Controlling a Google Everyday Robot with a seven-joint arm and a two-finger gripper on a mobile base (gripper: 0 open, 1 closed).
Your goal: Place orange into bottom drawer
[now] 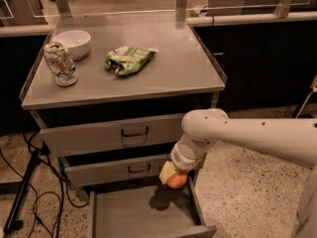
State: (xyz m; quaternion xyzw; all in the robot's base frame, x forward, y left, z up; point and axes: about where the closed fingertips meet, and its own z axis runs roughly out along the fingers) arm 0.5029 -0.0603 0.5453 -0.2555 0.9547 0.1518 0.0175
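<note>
The orange (177,180) is a small round orange fruit held in my gripper (172,176) at the end of the white arm. My gripper is shut on it and holds it just above the right rear part of the bottom drawer (143,214), in front of the middle drawer's right end. The bottom drawer is pulled open, a grey flat-floored tray with nothing lying on its visible floor. The arm's shadow falls on the drawer floor below the orange.
Two upper grey drawers with black handles (134,132) are shut. On the cabinet top (173,68) stand a white bowl (73,42), a drink can (59,64) and a green snack bag (128,59). Black cables (29,192) lie on the floor at left.
</note>
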